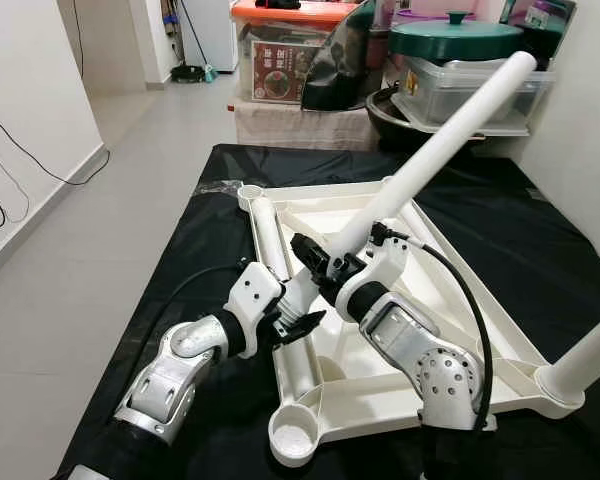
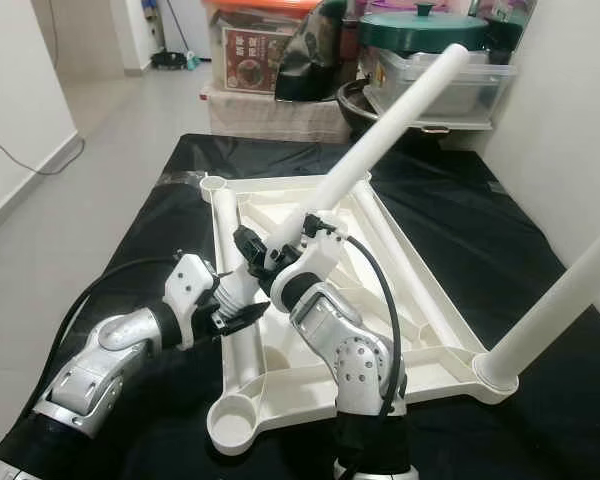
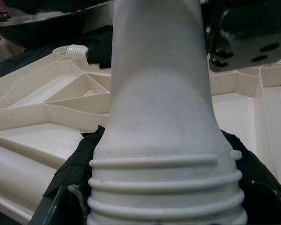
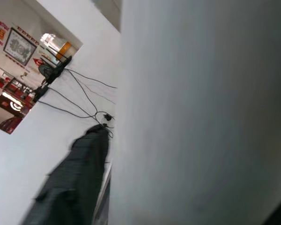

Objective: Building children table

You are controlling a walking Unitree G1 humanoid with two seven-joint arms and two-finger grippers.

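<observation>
Two silver arms meet over a black sheet [image 1: 540, 250] spread over a table, where the upturned white tabletop [image 1: 480, 330] lies with its ribbed underside facing up. One leg [image 1: 590, 360] already stands in the corner socket at 4 o'clock, and another loose leg [image 1: 270, 240] lies along the frame's edge at 10 o'clock. A long white leg [image 1: 450, 140] rises tilted from the middle toward 1 o'clock. The right gripper [image 1: 315, 262] is clenched around this tilted leg low on its shaft, while the left gripper [image 1: 298, 322] clamps its ribbed lower end. An empty round socket [image 1: 293, 434] sits at 6 o'clock.
</observation>
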